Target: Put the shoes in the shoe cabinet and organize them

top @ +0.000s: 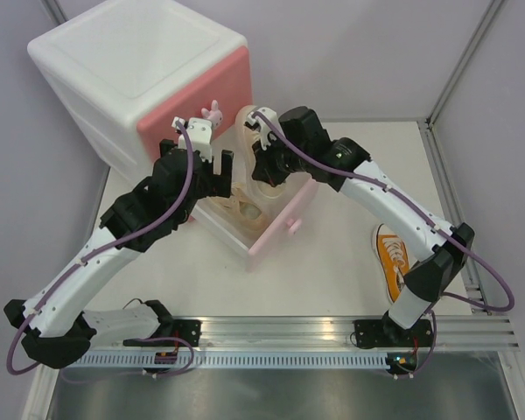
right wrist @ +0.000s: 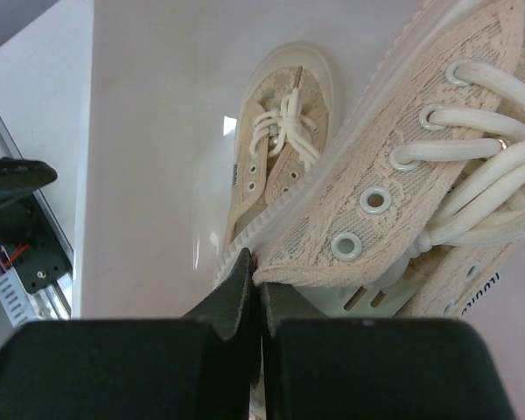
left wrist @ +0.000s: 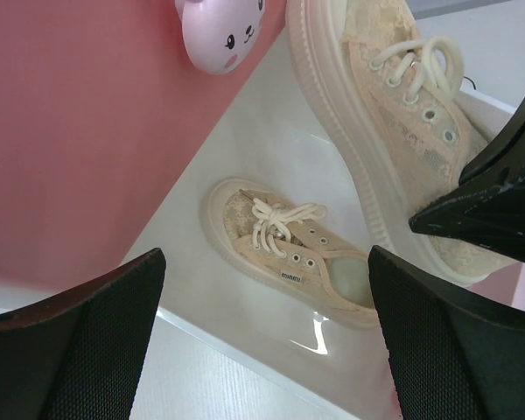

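The shoe cabinet [top: 131, 70] stands at the far left of the bench [top: 332, 280], its pink fronts facing right. The upper drawer front [top: 201, 96] is closed, with a bunny knob [left wrist: 223, 31] on it. The lower drawer [top: 284, 229] is pulled out toward the arms. One cream sneaker [left wrist: 284, 249] lies on its sole on the drawer floor, laces up, near the left side. The left jaws hover above it, spread wide and holding nothing; their black fingers [left wrist: 96, 341] frame the sneaker in the left wrist view. The right jaws are pressed together on the collar edge of the other cream sneaker [top: 258, 140], pinching it just behind the eyelets [right wrist: 359, 223]. This sneaker is over the far right part of the drawer, tilted, with its toe up beside the cabinet's pink front. Whether it touches the drawer I cannot tell. One orange sneaker [top: 390, 255] lies on the bench at the right, well apart from the cabinet and partly hidden behind the right arm [top: 394, 210].
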`<state>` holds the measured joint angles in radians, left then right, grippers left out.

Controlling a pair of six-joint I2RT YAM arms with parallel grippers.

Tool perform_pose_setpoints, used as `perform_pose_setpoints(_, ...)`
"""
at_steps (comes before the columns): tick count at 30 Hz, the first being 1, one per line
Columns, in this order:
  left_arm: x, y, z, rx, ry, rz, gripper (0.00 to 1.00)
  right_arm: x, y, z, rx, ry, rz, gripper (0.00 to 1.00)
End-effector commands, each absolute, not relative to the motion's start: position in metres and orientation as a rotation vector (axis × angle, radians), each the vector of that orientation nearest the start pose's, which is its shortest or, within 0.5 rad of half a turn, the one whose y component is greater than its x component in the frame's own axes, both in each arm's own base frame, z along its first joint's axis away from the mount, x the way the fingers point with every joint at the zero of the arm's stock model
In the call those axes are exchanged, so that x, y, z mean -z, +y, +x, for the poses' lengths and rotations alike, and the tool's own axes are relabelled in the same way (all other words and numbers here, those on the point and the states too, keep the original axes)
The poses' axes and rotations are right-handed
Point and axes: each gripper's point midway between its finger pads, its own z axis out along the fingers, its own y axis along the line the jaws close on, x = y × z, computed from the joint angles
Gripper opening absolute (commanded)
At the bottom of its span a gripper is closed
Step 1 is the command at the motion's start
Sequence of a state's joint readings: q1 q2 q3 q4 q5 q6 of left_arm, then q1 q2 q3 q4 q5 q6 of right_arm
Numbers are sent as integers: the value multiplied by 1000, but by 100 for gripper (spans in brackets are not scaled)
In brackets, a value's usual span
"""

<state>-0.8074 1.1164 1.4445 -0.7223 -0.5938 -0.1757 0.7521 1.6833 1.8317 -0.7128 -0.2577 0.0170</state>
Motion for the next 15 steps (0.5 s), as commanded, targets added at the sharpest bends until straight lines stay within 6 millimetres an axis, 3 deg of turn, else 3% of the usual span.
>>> perform_pose_setpoints(1,-371,-152,280,64,1850,201,100,-327,364,298,-751,1850,-1037,1)
perform_pose_setpoints(9,-367,-155,281,62,1863,216,100,-290,358,286,-650,1930,-1268,1)
perform_pose_setpoints(15,-366,-157,282,54,1868,227,100,-276,349,305,-477,1929,-1313,1)
